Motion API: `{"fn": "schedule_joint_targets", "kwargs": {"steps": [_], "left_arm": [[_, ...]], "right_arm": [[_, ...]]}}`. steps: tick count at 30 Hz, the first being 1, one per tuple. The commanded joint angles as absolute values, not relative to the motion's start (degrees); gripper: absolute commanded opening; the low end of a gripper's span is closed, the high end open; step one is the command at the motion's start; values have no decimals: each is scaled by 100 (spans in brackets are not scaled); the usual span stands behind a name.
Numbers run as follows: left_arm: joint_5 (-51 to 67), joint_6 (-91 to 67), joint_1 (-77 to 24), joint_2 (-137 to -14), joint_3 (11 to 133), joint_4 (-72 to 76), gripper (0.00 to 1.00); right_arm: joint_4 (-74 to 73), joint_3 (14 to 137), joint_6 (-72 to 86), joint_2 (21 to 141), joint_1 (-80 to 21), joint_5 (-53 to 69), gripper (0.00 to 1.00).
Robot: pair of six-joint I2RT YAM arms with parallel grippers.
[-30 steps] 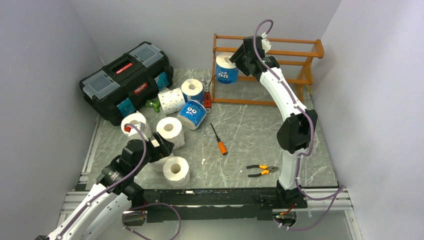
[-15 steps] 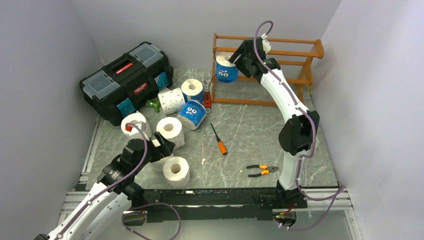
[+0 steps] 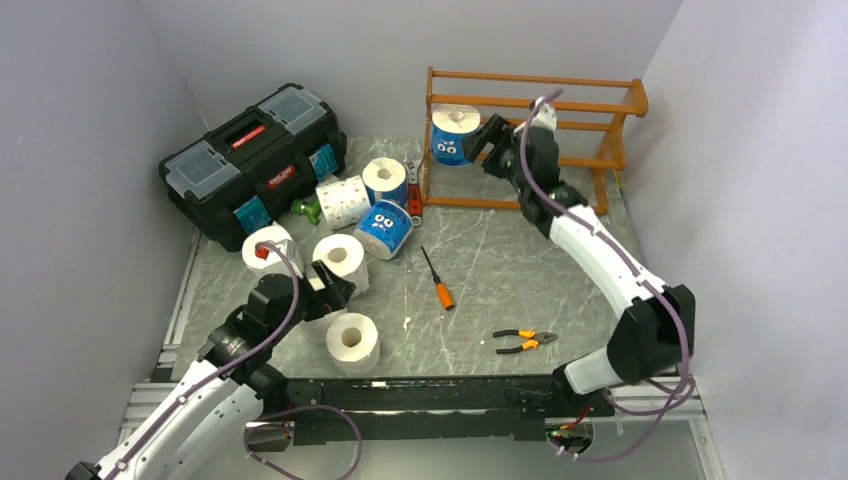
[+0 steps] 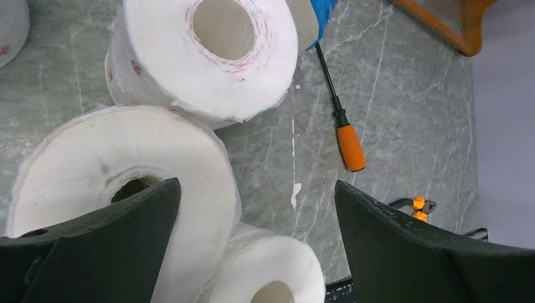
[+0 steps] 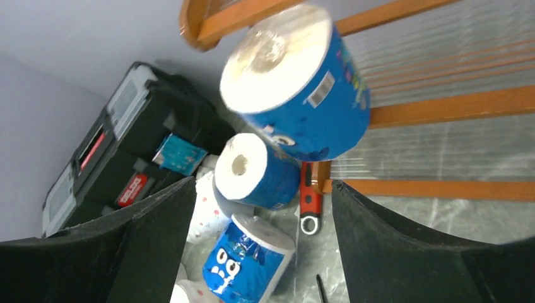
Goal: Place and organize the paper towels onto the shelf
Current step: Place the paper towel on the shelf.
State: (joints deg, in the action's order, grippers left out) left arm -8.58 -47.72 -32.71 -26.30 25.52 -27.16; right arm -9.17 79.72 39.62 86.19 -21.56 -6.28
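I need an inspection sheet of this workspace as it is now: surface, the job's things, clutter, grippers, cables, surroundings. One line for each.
Surface: grey marbled table, with a few small white flecks.
Job's things: one blue roll stands on the shelf, at its left end; two more blue rolls and five white rolls are on the table, left of the shelf.
Clutter: black toolbox, screwdriver, pliers, red wrench beside the shelf's leg.
Grippers: left gripper open above a white roll; right gripper open beside the shelved roll, holding nothing.
Cables: purple cables along both arms, with loops at the near edge.
Surroundings: plain pale walls on three sides.
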Motion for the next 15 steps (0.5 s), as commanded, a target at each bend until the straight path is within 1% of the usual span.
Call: {"fn": "schedule_joint_targets", "kwargs": {"steps": [1,3,5,7,12,15], "left_arm": [[-586,-4838,-3270,-2828,2586,-2366,99],[-582,-4865,-3269,-2828,2563,-2345,99],[-575,-4881,-3269,-2785,2537,-2308,99],[-579,-4887,-3269,-2735,2527,-2343,99],[-701,-4891,-3264,-2631,2525,-2513,99],[-758,-4895,-3269,-2551,2514,-2571,99]], "right_arm": [[2796,6099,3247,8073,-2223,-44,81],[2319,6316,2761,8207,-2226,346,83],[1735,6646,2271,8393,-2245,433,82],[1989,6372,2018,8432,-2249,253,82],[2451,6177,1535,8653,-2257,14,92],[2473,6303,1372,8871,-2252,-92,93]]}}
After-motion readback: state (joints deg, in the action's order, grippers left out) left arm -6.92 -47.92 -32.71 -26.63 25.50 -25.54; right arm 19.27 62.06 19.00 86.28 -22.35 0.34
